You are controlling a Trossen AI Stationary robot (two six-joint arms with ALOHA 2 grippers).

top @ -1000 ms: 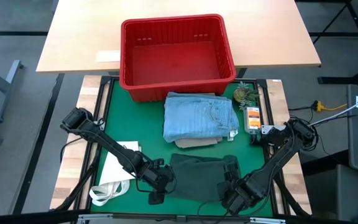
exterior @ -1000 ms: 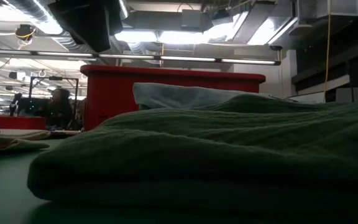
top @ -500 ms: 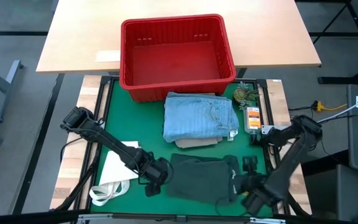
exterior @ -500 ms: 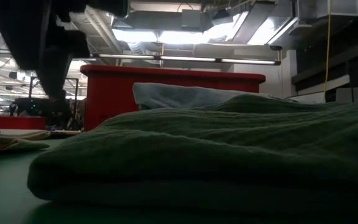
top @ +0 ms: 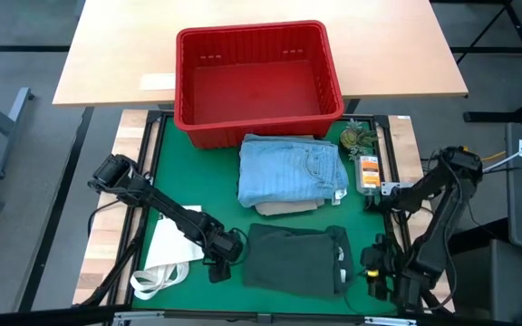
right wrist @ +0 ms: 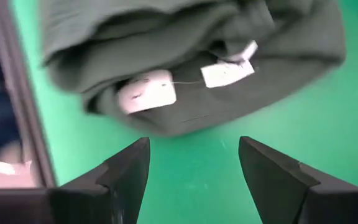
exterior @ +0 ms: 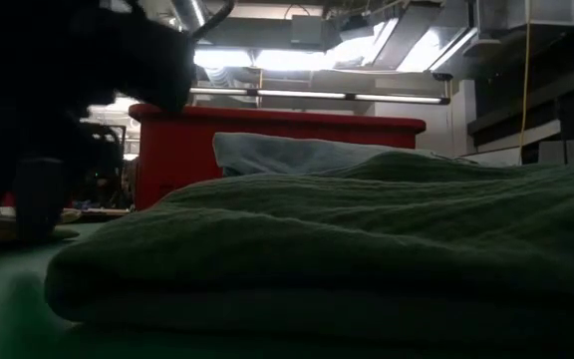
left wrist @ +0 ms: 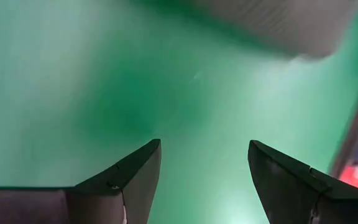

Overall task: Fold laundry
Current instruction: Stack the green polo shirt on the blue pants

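You have the dark green-grey garment lying folded near the front edge of the green mat, and neither arm holds it. The left gripper sits low just beside the garment's left edge, its fingers apart over bare mat, as the left wrist view shows. The right gripper stands off the garment's right edge near the mat's front right corner, also spread with nothing between the fingers; its wrist view looks onto the fold with two white tags showing. With one arm on each side and both empty, you seem to be between folds, or finished with this piece.

Behind it, toward the mat's middle, the light blue piece rests folded on a beige piece, of which only a sliver shows at the front, so you cannot judge how well that one is folded. The red basket straddles the mat's back edge and looks empty. The white tote bag lies at the front left, partly under the left arm.

No dark jeans are visible anywhere. In the low view the green-grey cloth fills the foreground, and a dark mass on one side, probably an arm, blocks the room.
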